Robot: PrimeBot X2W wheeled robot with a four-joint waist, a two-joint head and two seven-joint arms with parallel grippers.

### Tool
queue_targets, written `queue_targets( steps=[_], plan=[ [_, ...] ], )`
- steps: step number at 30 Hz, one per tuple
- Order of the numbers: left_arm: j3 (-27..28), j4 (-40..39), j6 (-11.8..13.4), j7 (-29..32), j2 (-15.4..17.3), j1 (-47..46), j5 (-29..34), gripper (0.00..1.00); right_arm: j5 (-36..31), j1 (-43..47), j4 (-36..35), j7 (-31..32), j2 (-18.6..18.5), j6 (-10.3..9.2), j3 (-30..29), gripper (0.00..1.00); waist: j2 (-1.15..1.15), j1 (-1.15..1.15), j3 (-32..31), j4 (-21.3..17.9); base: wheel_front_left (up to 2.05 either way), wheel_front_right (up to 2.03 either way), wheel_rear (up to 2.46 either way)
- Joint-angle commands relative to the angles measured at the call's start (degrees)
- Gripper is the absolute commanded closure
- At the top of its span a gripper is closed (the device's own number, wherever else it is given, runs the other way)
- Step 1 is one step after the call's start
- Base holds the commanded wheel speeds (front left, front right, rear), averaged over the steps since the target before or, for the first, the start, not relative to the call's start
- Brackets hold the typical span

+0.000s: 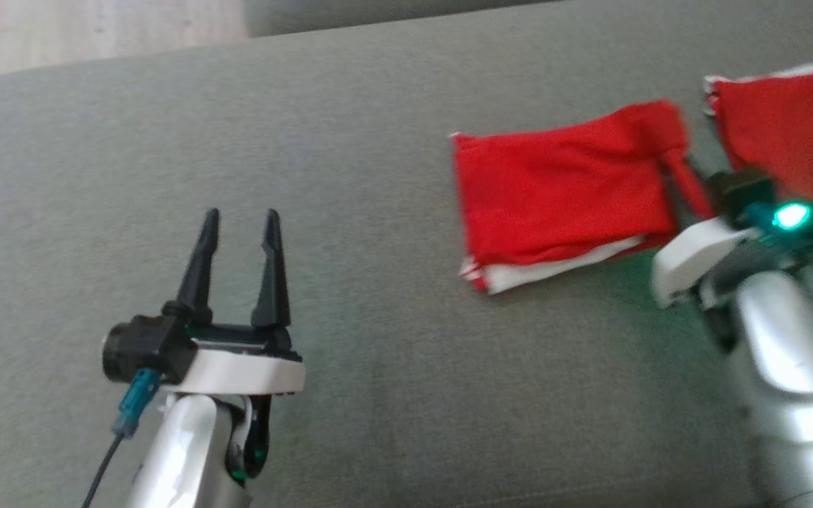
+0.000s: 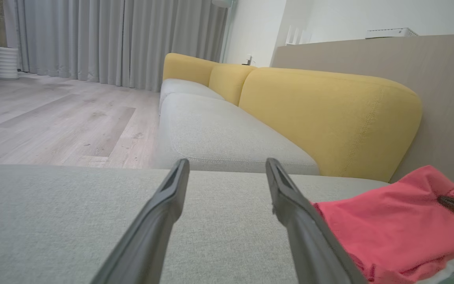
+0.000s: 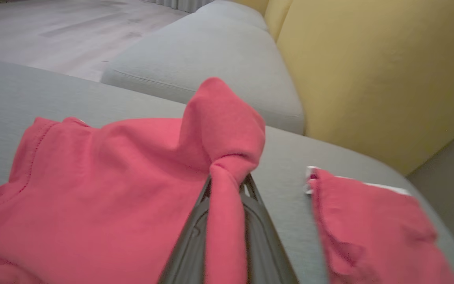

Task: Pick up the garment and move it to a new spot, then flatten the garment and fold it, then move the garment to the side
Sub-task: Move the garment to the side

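Left gripper (image 1: pixel 241 215) hovered wide-jawed over the grey cushion (image 1: pixel 308 106); right gripper (image 3: pixel 227 185) pinched a bunched corner of the folded red garment (image 1: pixel 555 190), near 1 other red cloth (image 1: pixel 787 127).

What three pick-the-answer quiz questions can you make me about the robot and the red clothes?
1. Where is the second red garment?
A. on the floor
B. on the grey cushion, right of the folded garment, apart from it
C. on top of the folded garment

2. What colour is the sofa backrest?
A. blue
B. yellow
C. black

3. What is the right gripper doing?
A. pinching a bunch of the folded garment
B. standing open over bare cushion
C. holding a cup

1 B: grey cushion shows between the two garments.
2 B: it rises yellow behind the grey seats.
3 A: red cloth is squeezed between its fingers.
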Motion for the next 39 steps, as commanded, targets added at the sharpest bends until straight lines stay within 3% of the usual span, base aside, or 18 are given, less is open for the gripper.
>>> queue_targets(
  steps=[1, 7, 11, 14, 20, 31, 32, 33, 34, 39],
  plan=[
    [2.49, -1.95, -0.01, -0.29, 0.43, -1.95, 0.78, 0.00, -0.15, -3.32, -3.26, 0.64, -2.97, 0.37, 1.45, 1.00, 0.00, 0.01, 1.94, -2.17, 0.00, 0.00, 0.00],
    [3.75, -2.24, -1.09, -0.29, 0.43, -4.44, 2.02, 0.00, 1.14, -8.58, -5.45, 3.22, -12.72, 0.37, 1.35, 1.00, 0.00, 0.01, 7.10, -4.11, 0.00, 0.00, 0.00],
    [4.33, -2.57, -1.96, -0.29, 0.43, -6.68, 2.82, 0.00, 0.47, -12.66, -2.75, 4.23, -19.63, 0.37, -2.15, 1.00, 0.00, 0.01, 10.71, -4.29, 0.00, 0.00, 0.00],
    [4.78, -2.72, -2.39, -0.29, 0.43, -7.58, 3.25, 0.00, -0.65, -14.26, -1.04, 4.82, -21.89, 0.37, -4.84, 1.00, 0.00, 0.01, 12.28, -4.33, 0.00, 0.00, 0.00],
    [5.67, -2.72, -3.23, -0.29, 0.43, -8.96, 3.99, 0.00, -3.03, -16.03, 1.85, 5.49, -23.61, 0.37, -10.24, 1.00, 0.00, 0.01, 14.40, -4.04, 0.00, 0.00, 0.00],
    [6.46, -3.42, -3.88, -0.29, 0.43, -9.79, 4.39, 0.00, -5.80, -17.56, 4.29, 3.98, -22.48, 0.37, -16.44, 1.00, 0.00, 0.01, 16.04, -3.67, 0.00, 0.00, 0.00],
    [6.44, -3.47, -3.95, -0.29, 0.43, -9.83, 4.41, 0.00, -6.19, -17.76, 4.38, 3.75, -22.43, 0.37, -16.93, 0.65, 0.00, 0.01, 16.07, -3.64, 0.00, 0.00, 0.00],
    [6.42, -3.47, -4.02, -0.29, 0.43, -9.87, 4.43, 0.00, -6.67, -17.92, 4.42, 3.51, -22.34, 0.37, -17.47, 0.08, 0.00, 0.01, 16.04, -3.60, 0.00, 0.00, 0.00],
    [6.43, -3.42, -4.09, -0.29, 0.43, -9.87, 4.45, 0.00, -6.88, -18.06, 4.59, 3.44, -22.01, 0.37, -17.98, 0.00, 0.00, 0.01, 15.92, -3.57, 0.00, 0.00, 0.00],
    [6.65, -2.80, -4.16, -0.29, 0.43, -9.45, 4.00, 0.00, -8.23, -17.95, 4.17, 2.45, -20.03, 0.37, -18.51, 0.00, 0.00, 0.01, 13.91, -3.34, 0.00, 0.00, 0.00]
  ],
)
